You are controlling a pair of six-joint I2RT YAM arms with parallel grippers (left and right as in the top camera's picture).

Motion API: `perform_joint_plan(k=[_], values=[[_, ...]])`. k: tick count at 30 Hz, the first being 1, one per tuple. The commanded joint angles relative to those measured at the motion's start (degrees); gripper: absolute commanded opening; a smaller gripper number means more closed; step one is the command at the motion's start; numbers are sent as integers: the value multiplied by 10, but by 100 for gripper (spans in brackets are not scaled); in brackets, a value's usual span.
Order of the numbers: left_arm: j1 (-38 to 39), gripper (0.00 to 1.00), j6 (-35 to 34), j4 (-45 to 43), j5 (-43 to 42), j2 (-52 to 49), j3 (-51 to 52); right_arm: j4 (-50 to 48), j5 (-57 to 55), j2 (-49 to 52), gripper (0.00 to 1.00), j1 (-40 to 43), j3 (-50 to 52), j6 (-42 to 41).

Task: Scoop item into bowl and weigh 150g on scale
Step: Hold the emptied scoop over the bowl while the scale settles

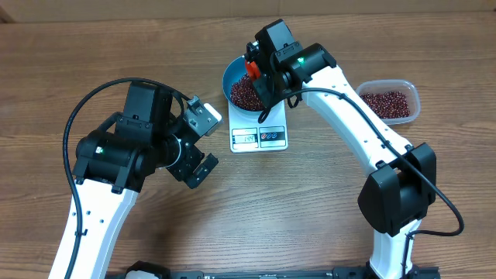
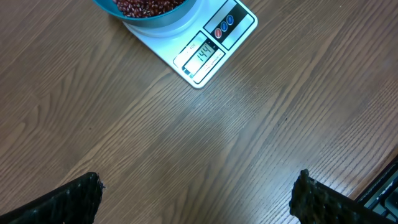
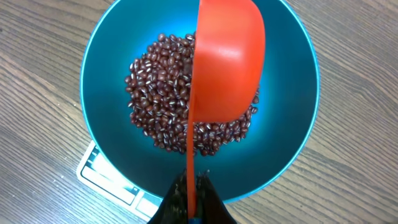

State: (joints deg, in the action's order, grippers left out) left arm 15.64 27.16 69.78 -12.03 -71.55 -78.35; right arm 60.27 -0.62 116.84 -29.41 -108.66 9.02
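The blue bowl stands on the white scale and holds a heap of dark red-brown beans. My right gripper is shut on the handle of an orange-red scoop, which hangs tipped on its side over the beans in the bowl. My left gripper stands wide open and empty above bare wood, in front and to the left of the scale. The scale's display is lit.
A clear plastic container with more beans sits at the back right. The right arm's base stands at the front right, the left arm's body at the left.
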Motion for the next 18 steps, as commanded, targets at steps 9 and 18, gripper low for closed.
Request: perform_joint_plan(k=[9, 18], values=[[-2, 100, -6, -2, -11, -4, 0, 0, -17, -27, 4, -14, -20, 3], [-2, 100, -6, -2, -11, -4, 0, 5, -45, -27, 4, -18, -20, 3]])
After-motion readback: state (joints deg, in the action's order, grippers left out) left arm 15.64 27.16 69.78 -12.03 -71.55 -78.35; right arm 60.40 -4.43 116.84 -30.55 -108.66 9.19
